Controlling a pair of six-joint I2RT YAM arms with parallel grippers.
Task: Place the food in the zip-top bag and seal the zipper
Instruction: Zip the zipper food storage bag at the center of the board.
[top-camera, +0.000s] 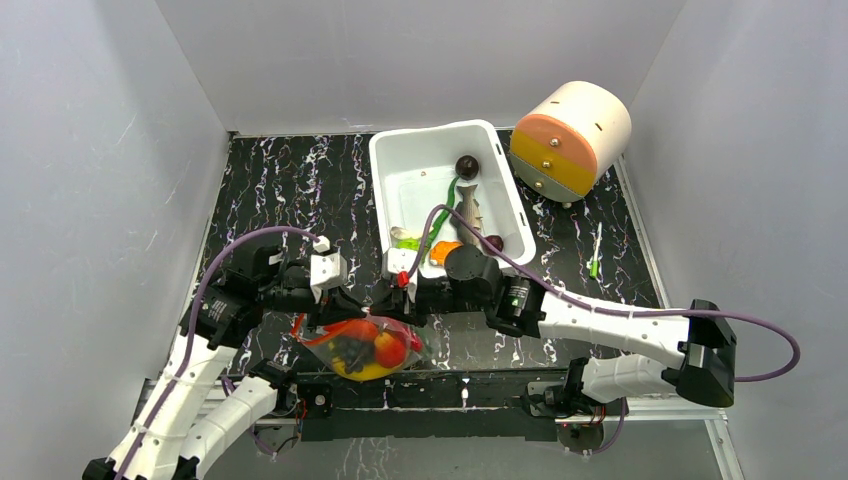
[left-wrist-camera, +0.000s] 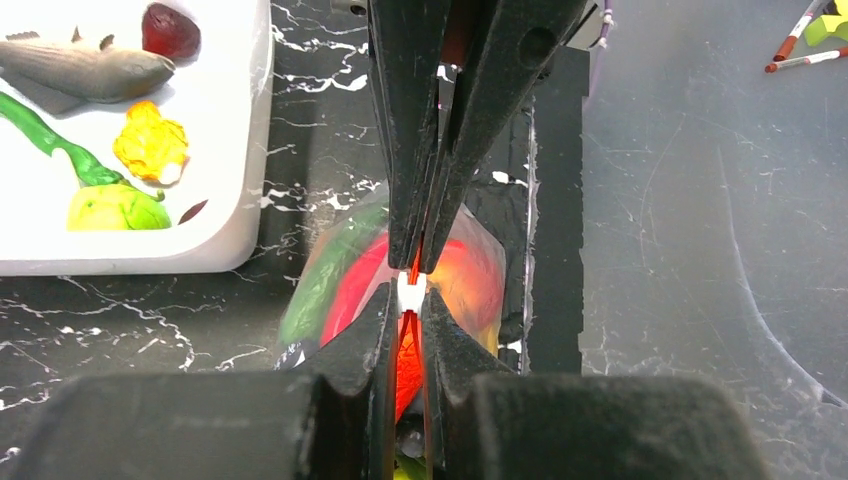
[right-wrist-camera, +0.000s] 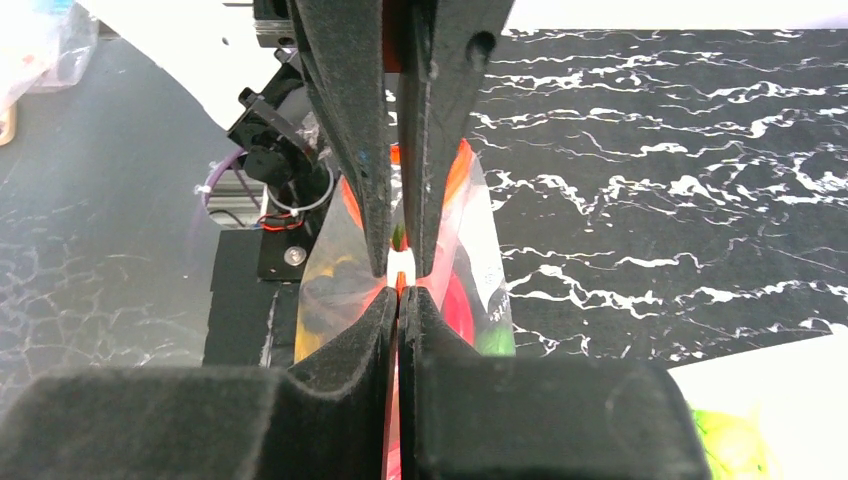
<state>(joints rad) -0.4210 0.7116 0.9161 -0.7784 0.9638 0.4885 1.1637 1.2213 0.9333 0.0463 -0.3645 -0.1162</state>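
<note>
On the dark marbled bench (top-camera: 290, 190), the white bin (top-camera: 405, 175) lies toward 12 o'clock from the arms, with a fish (top-camera: 468, 208) and a few other toys left in it. The clear bag (top-camera: 365, 352), loaded with red, yellow and dark food, is at 6 o'clock, at the near edge between the arm bases. Over it the two hands meet nose to nose. The left hand (left-wrist-camera: 405, 305) and the right hand (right-wrist-camera: 399, 292) are each pinched tight on the red-orange zipper (left-wrist-camera: 404, 350), with a small white piece (left-wrist-camera: 408, 290) between their tips. We judge that sealing is the step in hand. To do it well, we would let one hand anchor the strip and draw the other outward along it, toward 3 or 9 o'clock. We would hold a firm, level pinch and a taut strip, so the tracks mate and the loaded bag does not twist.
</note>
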